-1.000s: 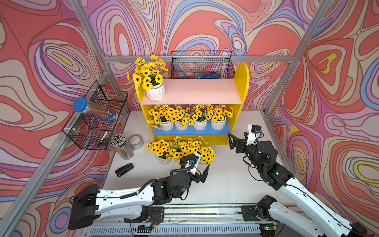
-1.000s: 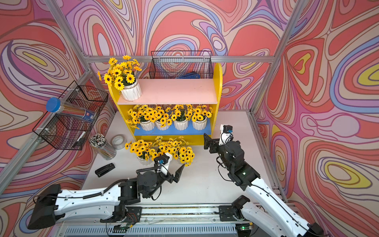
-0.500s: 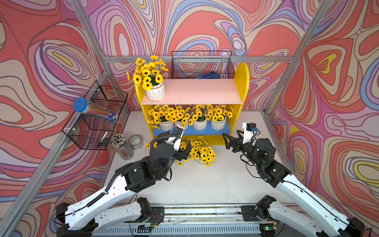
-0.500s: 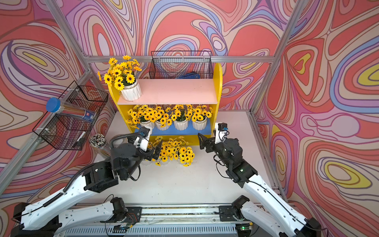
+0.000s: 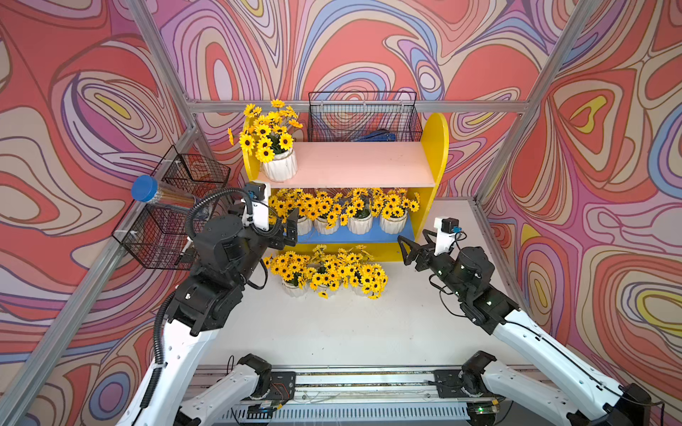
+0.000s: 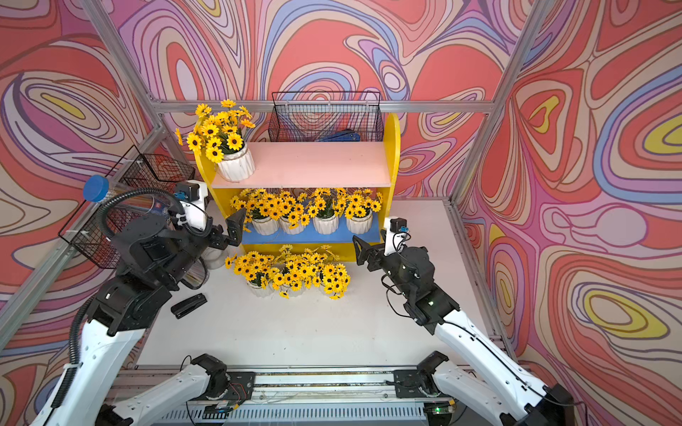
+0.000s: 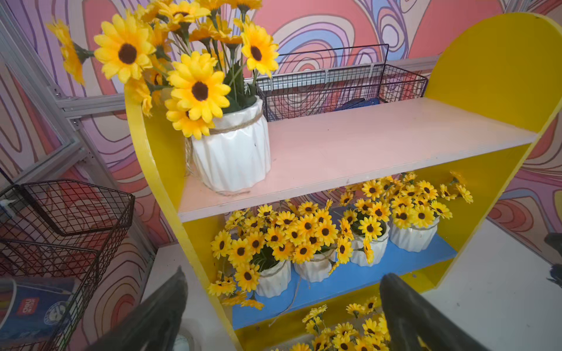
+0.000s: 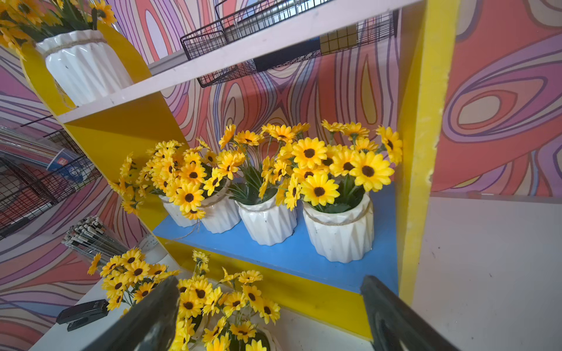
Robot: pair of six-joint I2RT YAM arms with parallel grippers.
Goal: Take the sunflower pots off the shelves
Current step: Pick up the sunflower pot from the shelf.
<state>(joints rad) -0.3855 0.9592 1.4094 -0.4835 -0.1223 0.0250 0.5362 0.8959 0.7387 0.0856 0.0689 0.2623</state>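
Observation:
The yellow shelves [image 5: 437, 147] hold one sunflower pot [image 5: 279, 168] at the left end of the pink upper board [image 7: 380, 142]. Several sunflower pots [image 5: 360, 223] stand in a row on the blue lower board [image 8: 292, 252]. More sunflower pots [image 5: 324, 273] are clustered on the table just in front of the shelves. My left gripper [image 5: 288, 230] hangs open at the left end of the lower board, beside the leftmost pot [image 7: 273, 281]. My right gripper [image 5: 413, 239] is open near the shelves' right front corner, facing the rightmost lower pot [image 8: 337, 234]. Neither gripper holds anything.
One black wire basket [image 5: 363, 116] hangs behind the shelves. Another [image 5: 173, 217] hangs on the left wall with a blue-capped tube [image 5: 144, 188]. A jar of pencils [image 8: 91, 240], a black stapler [image 6: 188, 305] and a white roll [image 6: 214, 256] lie left of the shelves.
My left arm has risen from the table front, away from the pots there, and swung back to the lower shelf's left end. My right gripper has edged closer to the shelves.

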